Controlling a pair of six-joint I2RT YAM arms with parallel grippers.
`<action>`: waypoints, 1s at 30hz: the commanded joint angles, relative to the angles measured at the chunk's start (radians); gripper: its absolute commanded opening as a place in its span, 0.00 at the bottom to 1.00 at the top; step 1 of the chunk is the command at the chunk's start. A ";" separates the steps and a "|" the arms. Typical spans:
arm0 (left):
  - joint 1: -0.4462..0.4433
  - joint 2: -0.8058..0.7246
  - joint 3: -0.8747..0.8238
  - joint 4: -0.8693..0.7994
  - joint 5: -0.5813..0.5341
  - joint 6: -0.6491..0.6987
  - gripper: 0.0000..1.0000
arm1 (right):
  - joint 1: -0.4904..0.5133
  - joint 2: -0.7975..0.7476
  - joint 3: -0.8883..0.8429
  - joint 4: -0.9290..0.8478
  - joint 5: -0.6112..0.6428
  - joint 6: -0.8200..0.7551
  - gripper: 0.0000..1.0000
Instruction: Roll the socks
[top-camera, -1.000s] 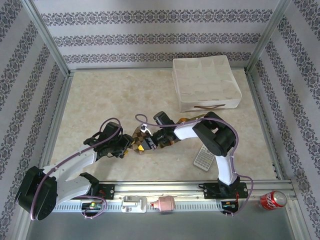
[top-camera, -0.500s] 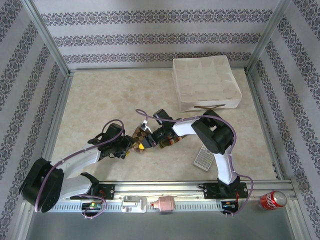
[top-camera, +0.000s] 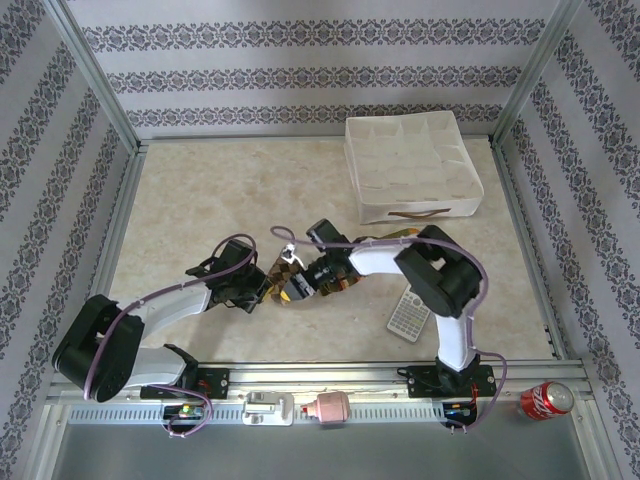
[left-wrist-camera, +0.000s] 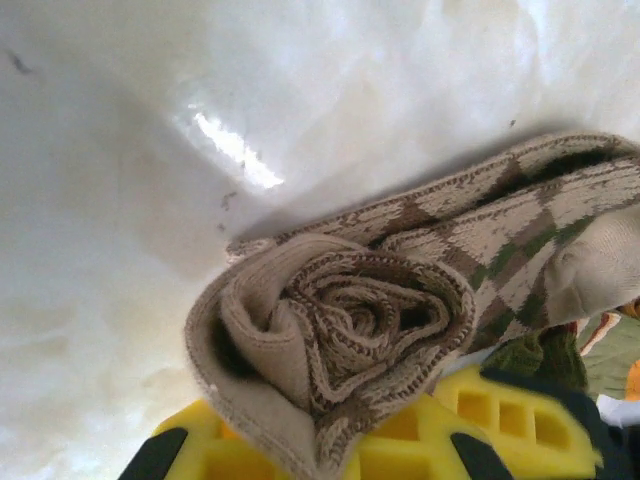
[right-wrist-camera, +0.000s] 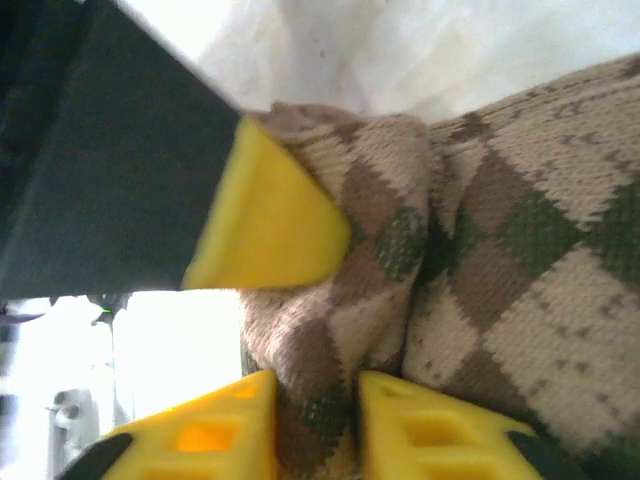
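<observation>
The left tool (left-wrist-camera: 340, 425) is clenched on the rolled end of the argyle sock (left-wrist-camera: 400, 300), and the roll's lower rim drops between its yellow pads (left-wrist-camera: 510, 430). The spiral face of the roll looks straight back at this tool, while the unrolled length trails away toward the right tool (right-wrist-camera: 318, 400). That tool is partly released: its pads (right-wrist-camera: 440, 430) stand a little apart, with a fold of the same sock between them touching both. A bit of the green sock (left-wrist-camera: 545, 355) peeks out beneath the argyle one, beside the right tool's pad.

From above, both lie on the pale surface (top-camera: 200, 200) off the near left corner of the white box (top-camera: 415, 165). Their long axis runs roughly parallel to the box's near side. A grey remote (top-camera: 408, 315) lies on the near side of the box.
</observation>
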 joint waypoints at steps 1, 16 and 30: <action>-0.024 -0.019 -0.080 -0.340 -0.037 -0.096 0.00 | 0.090 -0.206 -0.195 0.142 0.321 -0.196 0.50; -0.024 -0.111 -0.081 -0.405 -0.039 -0.190 0.00 | 0.492 -0.189 -0.157 0.241 1.017 -0.552 0.61; -0.022 -0.147 -0.084 -0.393 -0.036 -0.184 0.02 | 0.467 -0.037 -0.055 0.190 1.032 -0.554 0.17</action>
